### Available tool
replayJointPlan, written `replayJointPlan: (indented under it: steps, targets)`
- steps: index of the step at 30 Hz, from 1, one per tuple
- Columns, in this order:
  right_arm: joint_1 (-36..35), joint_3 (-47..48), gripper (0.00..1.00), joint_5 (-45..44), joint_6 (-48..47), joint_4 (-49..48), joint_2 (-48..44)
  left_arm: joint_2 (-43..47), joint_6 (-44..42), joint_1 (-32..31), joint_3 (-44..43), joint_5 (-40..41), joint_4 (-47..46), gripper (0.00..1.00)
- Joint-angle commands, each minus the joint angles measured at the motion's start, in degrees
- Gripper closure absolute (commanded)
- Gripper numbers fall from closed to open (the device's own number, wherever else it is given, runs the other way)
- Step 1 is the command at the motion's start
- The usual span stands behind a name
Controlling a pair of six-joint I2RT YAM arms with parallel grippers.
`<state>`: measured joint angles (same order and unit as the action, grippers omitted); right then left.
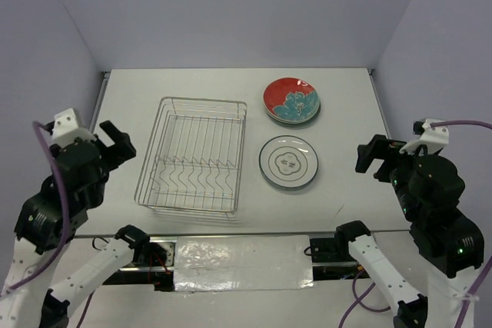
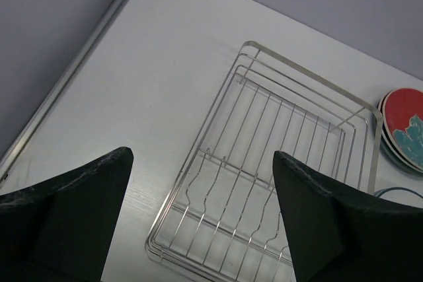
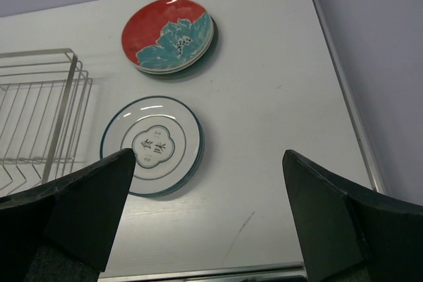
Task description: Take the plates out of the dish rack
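The silver wire dish rack [image 1: 194, 154] stands left of centre with no plates in it; it also shows in the left wrist view [image 2: 277, 170] and in the right wrist view [image 3: 39, 117]. A stack of red plates with a teal-white flower [image 1: 292, 101] lies on the table to its right; the stack also shows in the right wrist view [image 3: 168, 36] and at the edge of the left wrist view [image 2: 404, 128]. Nearer lies a stack of white plates with a teal rim [image 1: 288, 162], also in the right wrist view [image 3: 152, 144]. My left gripper [image 1: 115, 144] is open, raised left of the rack. My right gripper [image 1: 377, 157] is open, raised right of the white plates.
The white table [image 1: 192, 86] has a raised rail along its left edge [image 2: 73, 70] and right edge [image 3: 340, 77]. Purple walls close in the back and sides. A thin dark scratch [image 3: 239, 229] marks the table near the front edge.
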<state>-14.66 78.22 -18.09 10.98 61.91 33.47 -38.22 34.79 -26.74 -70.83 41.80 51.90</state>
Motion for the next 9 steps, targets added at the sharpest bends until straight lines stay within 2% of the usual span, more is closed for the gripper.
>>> replayJointPlan:
  steps: [1,9]
  targets:
    - [-0.37,1.50,0.00,-0.63,-1.67,1.81,-3.06,3.40,-2.26,0.29,0.95,2.32,2.94,0.01]
    - [-0.37,0.62,0.00,-0.11,-0.70,-0.12,-5.00,6.14,-3.50,0.20,4.64,1.79,2.68,0.00]
